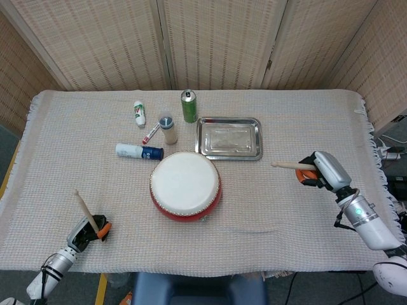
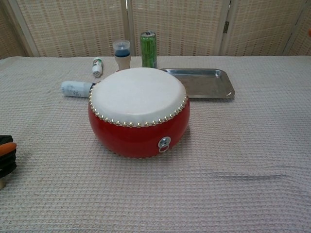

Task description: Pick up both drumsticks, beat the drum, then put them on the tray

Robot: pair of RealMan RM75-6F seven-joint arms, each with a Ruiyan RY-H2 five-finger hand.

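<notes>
A red drum (image 1: pixel 185 185) with a white skin (image 2: pixel 138 95) sits mid-table. Behind it to the right lies the steel tray (image 1: pixel 229 138), seen in the chest view as tray (image 2: pixel 204 82). My left hand (image 1: pixel 89 230) at the near left edge grips a wooden drumstick (image 1: pixel 84 208) that points up and away. In the chest view only the left hand's fingers (image 2: pixel 7 156) show at the left border. My right hand (image 1: pixel 317 170) at the right holds the second drumstick (image 1: pixel 287 166), its tip pointing left toward the drum.
Behind the drum stand a green can (image 1: pixel 189 105), a small bottle with a grey cap (image 1: pixel 167 129), a white tube (image 1: pixel 138 113), a lying blue-white bottle (image 1: pixel 139 151) and a small red-white stick (image 1: pixel 151 133). Woven screens close the back.
</notes>
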